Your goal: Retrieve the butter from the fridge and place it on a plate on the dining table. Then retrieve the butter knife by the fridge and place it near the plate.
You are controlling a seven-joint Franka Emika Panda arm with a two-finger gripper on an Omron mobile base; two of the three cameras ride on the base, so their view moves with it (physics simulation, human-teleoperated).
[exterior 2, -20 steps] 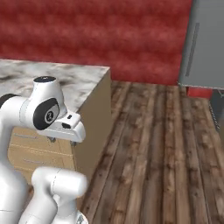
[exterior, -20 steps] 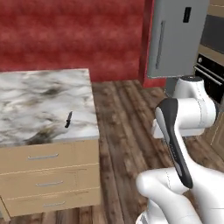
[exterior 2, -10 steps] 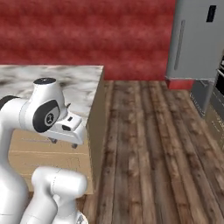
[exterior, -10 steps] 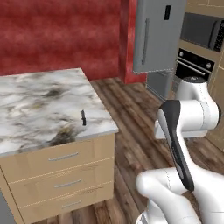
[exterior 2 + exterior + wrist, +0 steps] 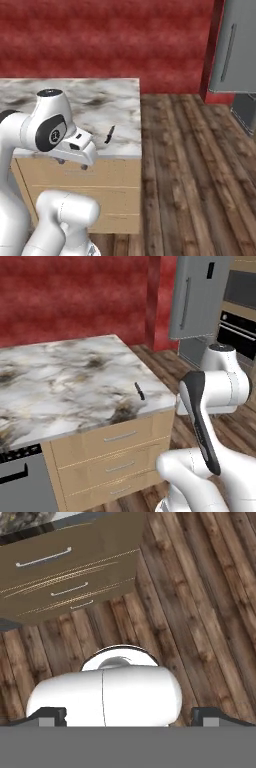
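Left base view shows the butter knife (image 5: 139,391) lying flat on the marble counter (image 5: 65,386), near its right front corner above the wooden drawers (image 5: 117,456). The fridge (image 5: 197,296) stands far right, door closed. In the hand view the gripper (image 5: 131,716) points at the plank floor (image 5: 200,602), jaws spread wide and empty.

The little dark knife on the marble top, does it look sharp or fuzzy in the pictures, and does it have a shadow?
In the left base view the butter knife is a small dark sliver with soft, fuzzy edges, near the marble counter's edge; any shadow blends into the dark veins. In the right base view it is just as blurry. In the hand view the wooden floor looks crisper.
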